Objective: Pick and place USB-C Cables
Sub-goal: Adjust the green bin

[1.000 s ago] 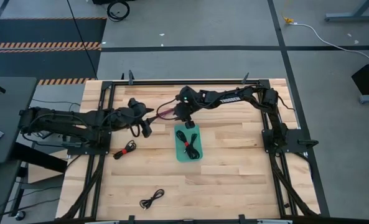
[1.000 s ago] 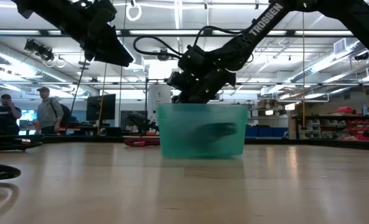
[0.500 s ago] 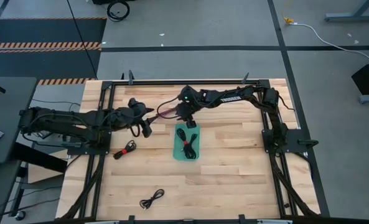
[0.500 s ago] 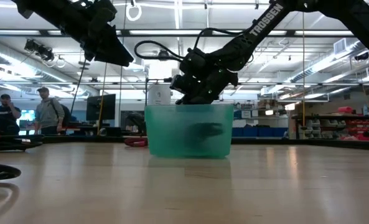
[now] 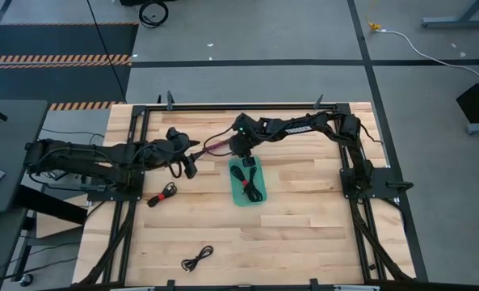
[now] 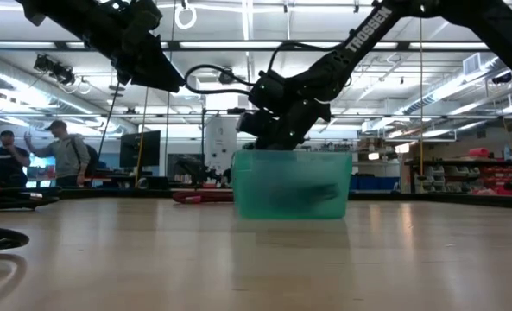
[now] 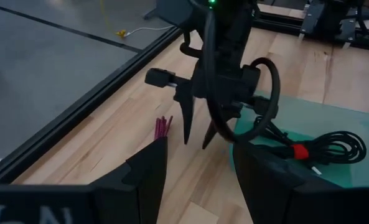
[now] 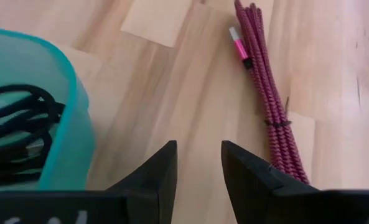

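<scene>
— Right gripper point(image 8: 198, 146), position?
— Low over bare wood at the far end of tray point(image 5: 236, 196), between tray wall and maroon cable point(image 8: 268, 93).
— Fingers?
— Slightly apart, nothing between them, tips pointing down at the table point(image 5: 304, 234).
— Left gripper point(image 5: 189, 168)?
— Raised well above the table, left of tray, facing the right gripper. Fingers partly open, empty.
— Cables, item by item?
— Item one: black cables point(image 5: 250, 184), coiled, one with a red tie, lying inside tray. Exact count not clear.
— Item two: maroon cable, braided, folded into a long straight bundle with a dark tie near the middle, pink-and-silver plug at one end; flat on wood just beside the right gripper, outside tray, not touched.
— Item three: tied cable point(image 5: 163, 194), black with red tie, on the table near the left arm, well apart from tray.
— Item four: loose cable point(image 5: 197, 259), black, small coil, alone near the front edge.
— Tray itself?
— Teal, translucent, upright at mid-table, dark contents showing through its wall in the low view.
</scene>
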{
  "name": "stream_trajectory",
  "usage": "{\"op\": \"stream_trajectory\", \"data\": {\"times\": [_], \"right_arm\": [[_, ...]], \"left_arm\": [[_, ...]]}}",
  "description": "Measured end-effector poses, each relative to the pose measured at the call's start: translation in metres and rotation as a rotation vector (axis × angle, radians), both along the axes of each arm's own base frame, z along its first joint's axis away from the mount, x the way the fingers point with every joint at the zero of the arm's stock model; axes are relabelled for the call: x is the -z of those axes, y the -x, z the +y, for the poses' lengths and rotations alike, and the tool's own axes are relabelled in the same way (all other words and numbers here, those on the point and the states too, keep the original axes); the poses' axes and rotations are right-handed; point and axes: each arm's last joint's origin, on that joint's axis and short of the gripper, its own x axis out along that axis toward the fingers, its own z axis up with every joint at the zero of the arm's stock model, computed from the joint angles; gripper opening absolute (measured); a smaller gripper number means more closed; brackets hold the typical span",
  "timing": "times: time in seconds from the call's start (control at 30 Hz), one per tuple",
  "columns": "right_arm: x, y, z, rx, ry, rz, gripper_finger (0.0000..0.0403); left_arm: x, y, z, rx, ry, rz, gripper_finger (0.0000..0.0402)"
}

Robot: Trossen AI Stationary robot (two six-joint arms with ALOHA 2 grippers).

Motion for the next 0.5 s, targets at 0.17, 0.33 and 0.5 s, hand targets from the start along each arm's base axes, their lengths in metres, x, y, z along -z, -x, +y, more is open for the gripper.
{"op": "stream_trajectory", "data": {"times": [0.17, 0.33, 0.5], "right_arm": [[0.000, -0.003, 0.007, -0.026, 0.003, -0.004, 0.0130], [0.000, -0.005, 0.014, -0.051, 0.010, -0.005, 0.0132], [0.001, -0.003, 0.021, -0.113, 0.039, 0.040, 0.0132]], "left_arm": [[0.000, 0.000, 0.000, 0.001, 0.000, 0.001, 0.0189], [0.000, 0.000, 0.000, 0.002, 0.001, 0.000, 0.0189], [0.000, 0.000, 0.000, -0.003, 0.011, -0.006, 0.0189]]}}
